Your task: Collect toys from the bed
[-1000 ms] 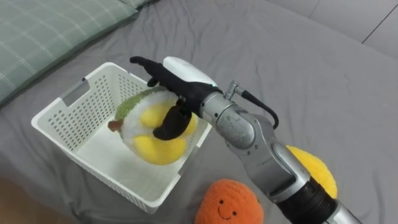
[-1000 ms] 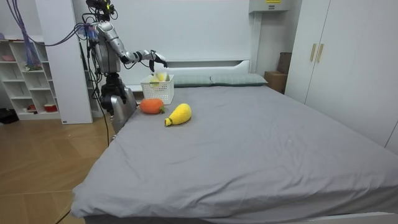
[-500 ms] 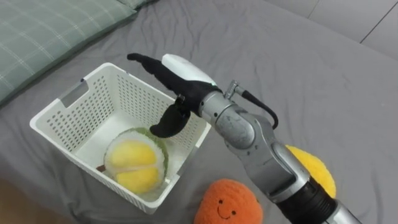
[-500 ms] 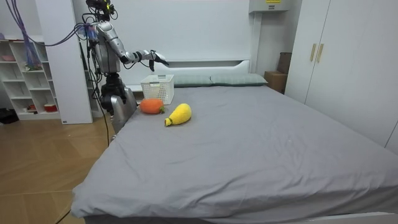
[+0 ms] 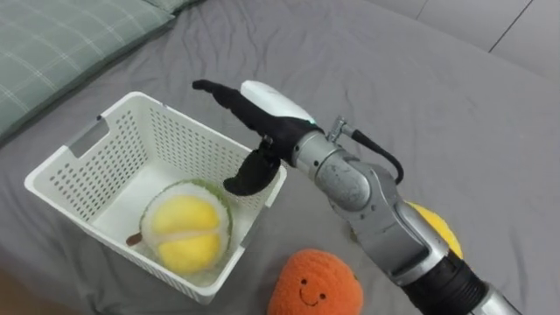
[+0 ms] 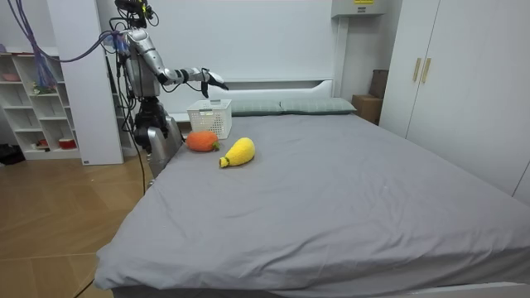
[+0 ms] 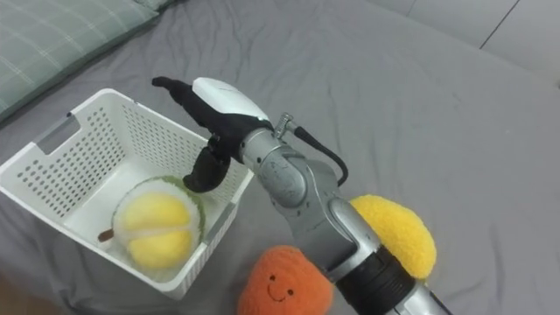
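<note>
Since a second ago the round yellow-and-green plush toy [image 5: 185, 229] has left the right hand [image 5: 267, 122] and now lies on the floor of the white basket [image 5: 184, 131]. The hand hangs over the basket's right-hand rim with fingers straight and apart, thumb pointing down, holding nothing. Count: one basket and three plush toys (one inside, two outside), the orange plush [image 5: 313, 282] and the yellow plush [image 7: 395, 232] lying on the grey bed [image 5: 420, 96] just beside the basket. The room view adds the robot standing at the bed's corner near a white shelf [image 6: 33, 99], while the eye views give the basket's contents and a checked pillow [image 5: 61, 35].
</note>
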You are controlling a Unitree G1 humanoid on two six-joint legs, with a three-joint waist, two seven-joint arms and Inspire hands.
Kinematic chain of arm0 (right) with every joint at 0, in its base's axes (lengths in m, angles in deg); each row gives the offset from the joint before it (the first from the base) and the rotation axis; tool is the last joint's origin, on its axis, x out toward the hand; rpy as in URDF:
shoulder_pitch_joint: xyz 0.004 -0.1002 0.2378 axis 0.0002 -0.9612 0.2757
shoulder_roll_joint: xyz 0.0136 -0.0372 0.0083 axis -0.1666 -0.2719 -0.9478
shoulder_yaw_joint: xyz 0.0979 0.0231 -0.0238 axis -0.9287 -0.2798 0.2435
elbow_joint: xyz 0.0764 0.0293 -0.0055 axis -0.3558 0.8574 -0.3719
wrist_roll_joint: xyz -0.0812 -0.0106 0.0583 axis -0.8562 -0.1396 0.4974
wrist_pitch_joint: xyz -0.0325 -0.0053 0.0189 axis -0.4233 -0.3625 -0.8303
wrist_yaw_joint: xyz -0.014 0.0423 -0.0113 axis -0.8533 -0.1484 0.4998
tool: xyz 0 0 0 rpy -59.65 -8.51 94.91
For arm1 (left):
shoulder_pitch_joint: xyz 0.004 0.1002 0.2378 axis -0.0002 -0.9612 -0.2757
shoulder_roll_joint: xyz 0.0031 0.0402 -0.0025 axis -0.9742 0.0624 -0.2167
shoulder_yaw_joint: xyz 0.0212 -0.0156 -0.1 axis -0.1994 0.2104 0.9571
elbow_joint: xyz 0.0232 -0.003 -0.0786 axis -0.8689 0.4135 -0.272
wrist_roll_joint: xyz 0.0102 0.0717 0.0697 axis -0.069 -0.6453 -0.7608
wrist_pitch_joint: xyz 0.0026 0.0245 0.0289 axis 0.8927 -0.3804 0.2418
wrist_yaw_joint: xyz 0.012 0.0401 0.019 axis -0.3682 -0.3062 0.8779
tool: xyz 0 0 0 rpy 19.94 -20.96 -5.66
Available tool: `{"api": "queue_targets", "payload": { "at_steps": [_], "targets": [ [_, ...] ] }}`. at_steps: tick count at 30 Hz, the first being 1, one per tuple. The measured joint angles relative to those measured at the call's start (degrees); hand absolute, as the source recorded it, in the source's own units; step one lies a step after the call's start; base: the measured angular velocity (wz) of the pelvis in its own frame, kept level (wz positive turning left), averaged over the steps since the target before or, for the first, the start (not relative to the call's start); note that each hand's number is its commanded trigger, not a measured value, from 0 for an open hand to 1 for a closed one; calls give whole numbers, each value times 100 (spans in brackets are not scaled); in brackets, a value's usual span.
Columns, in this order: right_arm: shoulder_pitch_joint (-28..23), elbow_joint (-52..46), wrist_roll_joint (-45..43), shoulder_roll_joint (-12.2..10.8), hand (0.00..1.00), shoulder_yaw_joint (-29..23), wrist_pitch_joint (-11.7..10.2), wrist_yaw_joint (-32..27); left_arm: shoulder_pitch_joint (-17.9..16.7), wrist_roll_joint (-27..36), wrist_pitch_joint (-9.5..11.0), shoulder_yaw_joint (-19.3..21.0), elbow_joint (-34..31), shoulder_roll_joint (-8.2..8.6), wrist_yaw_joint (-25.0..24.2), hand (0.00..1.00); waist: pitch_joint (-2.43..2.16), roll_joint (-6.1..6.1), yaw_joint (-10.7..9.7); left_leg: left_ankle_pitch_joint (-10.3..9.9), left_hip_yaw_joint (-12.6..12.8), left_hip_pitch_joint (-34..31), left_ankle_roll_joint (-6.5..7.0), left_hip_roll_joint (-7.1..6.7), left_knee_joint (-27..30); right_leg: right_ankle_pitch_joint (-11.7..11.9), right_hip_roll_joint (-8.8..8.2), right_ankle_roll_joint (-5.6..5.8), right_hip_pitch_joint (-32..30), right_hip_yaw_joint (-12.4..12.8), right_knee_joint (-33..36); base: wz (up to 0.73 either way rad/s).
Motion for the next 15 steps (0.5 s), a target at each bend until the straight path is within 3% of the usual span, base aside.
{"api": "queue_targets", "payload": {
  "at_steps": [7,12,14,15],
  "targets": [
    [-605,-27,443,83,0,-607,-203,-655,-117,8,19,5,351,2,141,0,13,50,-279,-2,109,131,1,14,-21,4,4,1,46,161,3,-8],
    [-1096,-42,767,102,0,-1288,-391,-1150,-380,9,84,10,371,36,192,0,-22,259,-635,-7,260,245,10,21,-49,18,7,9,104,274,17,-14],
    [-1316,-40,827,114,0,-1646,-456,-1419,-536,-2,94,23,367,60,208,0,-74,397,-789,-8,363,314,15,33,-97,23,15,13,108,375,23,-22],
    [-1359,-31,826,130,0,-1732,-469,-1470,-559,-5,94,60,368,75,208,0,-74,435,-845,-10,391,327,17,38,-99,23,19,12,108,399,31,-17]
  ]
}}
